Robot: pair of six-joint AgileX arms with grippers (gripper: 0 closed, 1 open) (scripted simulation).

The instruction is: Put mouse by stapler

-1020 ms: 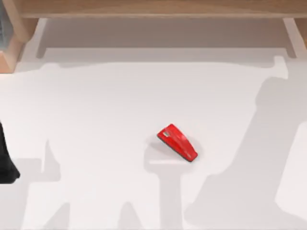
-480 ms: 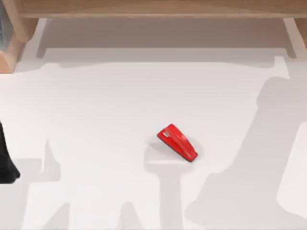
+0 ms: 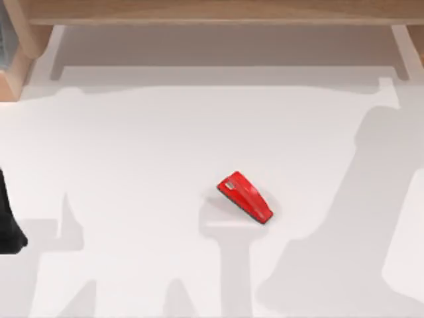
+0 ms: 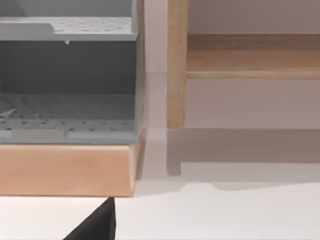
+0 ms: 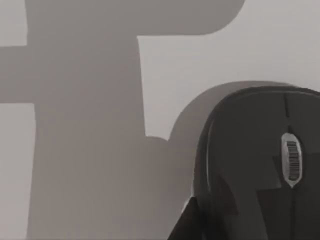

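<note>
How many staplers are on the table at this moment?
1. The red stapler lies slightly right of the table's centre in the top view, thick end toward the back left. Others could sit beyond the frame edges.

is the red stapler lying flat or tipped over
Lying flat: the top view shows the stapler resting base-down on the table, its red top facing up.

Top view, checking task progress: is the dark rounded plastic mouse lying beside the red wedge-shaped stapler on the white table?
No, the red wedge-shaped stapler lies alone on the white table, with bare surface around it.
</note>
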